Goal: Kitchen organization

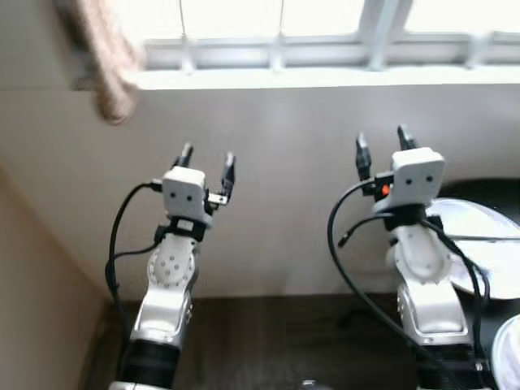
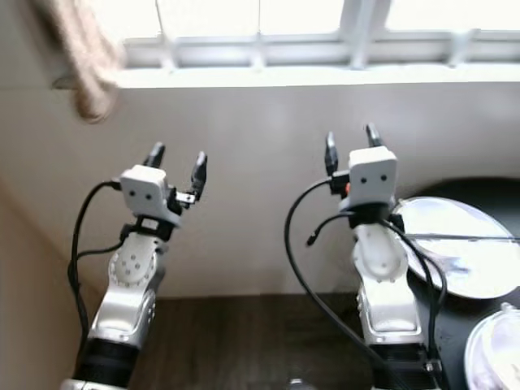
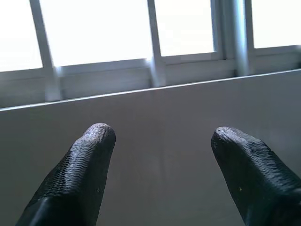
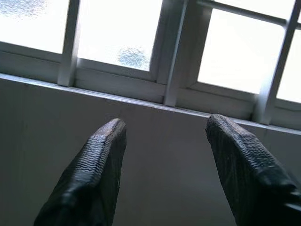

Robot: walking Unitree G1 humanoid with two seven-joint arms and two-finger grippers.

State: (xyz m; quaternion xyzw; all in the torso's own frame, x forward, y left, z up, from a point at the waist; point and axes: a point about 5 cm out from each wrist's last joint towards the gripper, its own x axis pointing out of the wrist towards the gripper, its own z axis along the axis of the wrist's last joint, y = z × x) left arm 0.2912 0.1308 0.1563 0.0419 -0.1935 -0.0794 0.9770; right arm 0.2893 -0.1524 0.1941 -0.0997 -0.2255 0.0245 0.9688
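My left tool (image 1: 207, 160) and right tool (image 1: 383, 141) are raised before a pale wall (image 1: 292, 179), both spread wide and holding nothing, fingers pointing up toward the window. Nearest me, low at my right, the rim of a clear lidded bowl (image 2: 496, 349) sits on the dark table (image 2: 244, 341); just beyond it lies a large glass lid (image 2: 455, 244), its handle too small to make out. These are the likely things to tidy, and neither tool touches them. My right arm stands just beside the lid, its loose black cable (image 2: 313, 276) looping out to the side. The risk, as I judge it, is that a swing of that arm or a snag of the cable knocks the lid against the bowl or slides it along the table; glass would not forgive that. Both tools also sit close to the wall, so a reach forward could strike it. Farther back, a white sill (image 1: 325, 77) runs under a bright window (image 1: 276, 24), and a beige cloth (image 1: 106, 57) hangs at the far left.
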